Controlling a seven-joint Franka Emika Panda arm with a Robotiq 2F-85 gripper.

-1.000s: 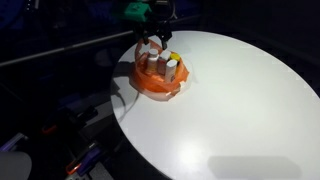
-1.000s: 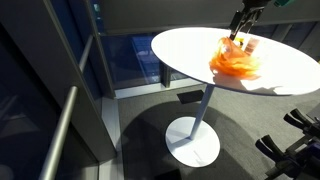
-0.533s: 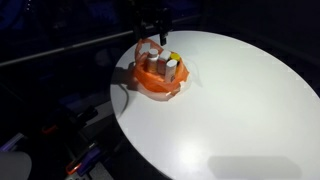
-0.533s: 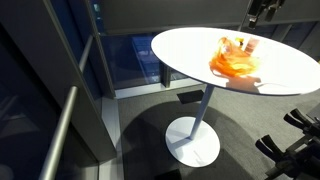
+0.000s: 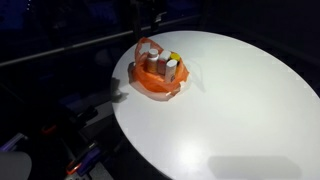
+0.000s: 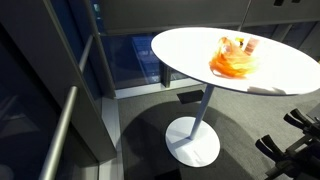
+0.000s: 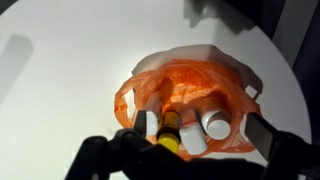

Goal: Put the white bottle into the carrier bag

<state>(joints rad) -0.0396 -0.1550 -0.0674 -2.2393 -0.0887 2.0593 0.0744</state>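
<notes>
An orange carrier bag sits near the edge of the round white table; it also shows in an exterior view and in the wrist view. Inside it stand several bottles. A white bottle lies between a yellow-capped brown bottle and another white-capped bottle. My gripper is open and empty, high above the bag, its fingers either side of the bag's opening in the wrist view. Only a dark trace of the arm shows at the top of the exterior views.
The table stands on a single pedestal with a round base. Dark glass walls and a railing surround it. Dark equipment sits at the lower right of an exterior view.
The gripper has risen away from the bag and nearly left both exterior views. The bag and its bottles stay in place.
</notes>
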